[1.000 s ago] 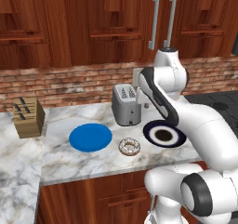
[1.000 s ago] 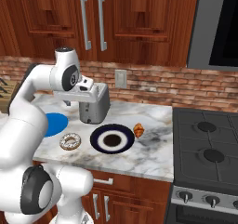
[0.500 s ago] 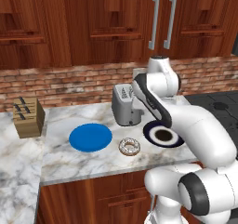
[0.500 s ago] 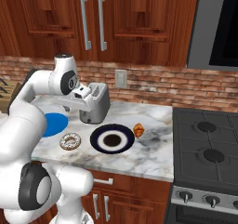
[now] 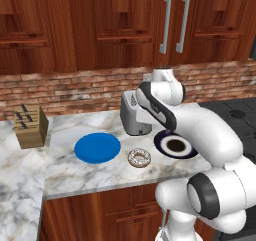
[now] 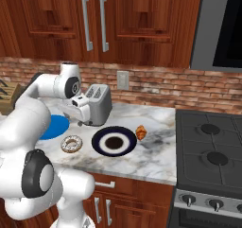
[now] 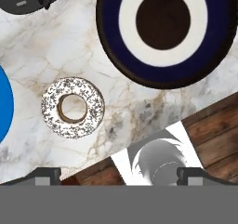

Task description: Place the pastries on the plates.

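A small ring donut [image 7: 72,107] with whitish speckled icing lies on the marble counter between the two plates [image 5: 139,158] [image 6: 72,144]. The bright blue plate [image 5: 97,147] [image 6: 56,126] [image 7: 3,104] lies to its left, the navy plate [image 5: 175,145] [image 6: 114,142] [image 7: 165,30] with white ring and brown centre to its right. Both plates are bare. A small croissant [image 6: 141,132] rests on the counter just right of the navy plate. My gripper [image 7: 118,175] hangs open and empty above the counter's front edge, looking down on donut and navy plate.
A silver toaster [image 5: 134,116] [image 6: 98,104] stands behind the donut, close to my hand. A wooden knife block [image 5: 31,126] sits at the far left of the counter. A black stove [image 6: 212,151] adjoins the counter on the right.
The arm has dropped lower and nearer the counter, the hand coming down in front of the toaster. Donut, croissant and plates have not moved.
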